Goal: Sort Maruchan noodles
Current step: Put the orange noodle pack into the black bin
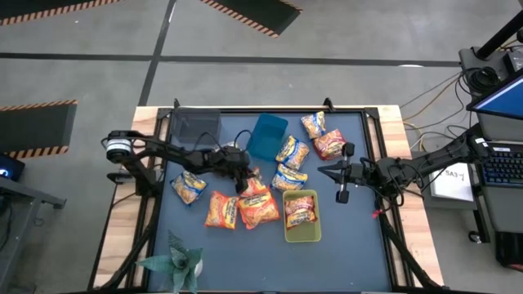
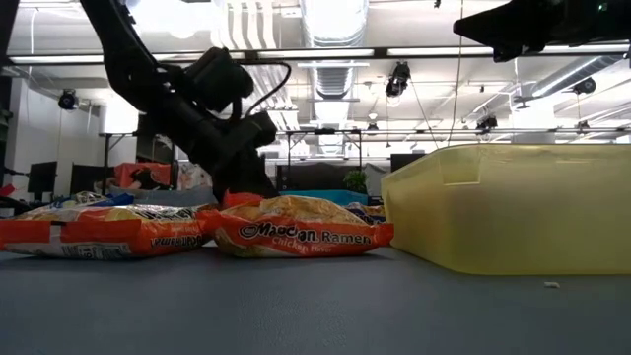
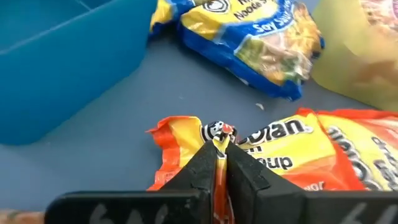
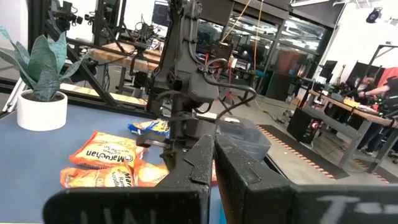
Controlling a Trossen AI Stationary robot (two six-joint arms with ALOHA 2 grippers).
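Maruchan noodles (image 1: 255, 204) lie scattered over the middle of the dark table (image 1: 343, 253) in the high view. Orange packets cluster at lower centre, blue-and-yellow ones sit left of them and right of the blue bin (image 1: 267, 135), and two more lie near the table's upper edge. One packet rests inside the yellow-green bin (image 1: 301, 230). The left gripper (image 1: 243, 184) is down among the orange packets at centre. The right gripper (image 1: 322, 170) hangs at centre right, fingers pressed together and holding nothing. Bare table is open along the lower right and around a clear bin (image 1: 196, 127) at upper left. A potted plant (image 1: 176, 261) stands at the lower left edge.

In the low view, the left arm (image 2: 212, 108) slants down from upper left onto an orange packet (image 2: 301, 228) at centre. Another orange packet (image 2: 104, 232) lies at left. The yellow-green bin's wall fills the right side, with a narrow gap between it and the centre packet. The foreground is bare.

The left wrist view shows the gripper's fingers (image 3: 242, 177) pinched on the crimped edge of the orange packet at lower centre. The blue bin's wall is at upper left, a blue-and-yellow packet (image 3: 261, 46) at top, and open table lies between them.

The right wrist view shows its own fingers (image 4: 239, 168) closed at bottom centre, the left arm beyond them, orange packets at lower left, and the plant at far left.
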